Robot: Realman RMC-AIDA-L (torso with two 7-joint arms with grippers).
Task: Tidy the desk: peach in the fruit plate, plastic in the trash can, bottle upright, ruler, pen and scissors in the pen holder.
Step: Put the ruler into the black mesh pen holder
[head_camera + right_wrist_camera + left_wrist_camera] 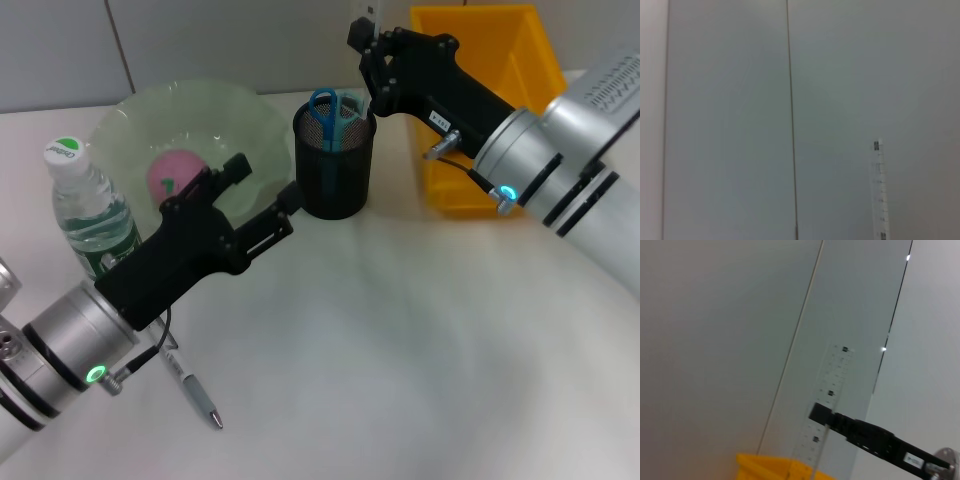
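My right gripper [372, 62] is shut on a clear ruler [366, 12] and holds it upright just above the black mesh pen holder [335, 175]. Blue scissors [323, 105] stand in the holder. The ruler also shows in the left wrist view [832, 385] and the right wrist view [879, 190]. My left gripper [264, 184] is open and empty, over the near edge of the green fruit plate [250, 115]. A pink peach [172, 172] lies in the plate. The bottle [88, 210] stands upright at the left. A pen [196, 392] lies on the table under my left arm. The ruler and the bottle are plastic.
The yellow trash can [500, 60] stands at the back right, behind my right arm; its rim shows in the left wrist view [765, 462]. A grey wall runs behind the table.
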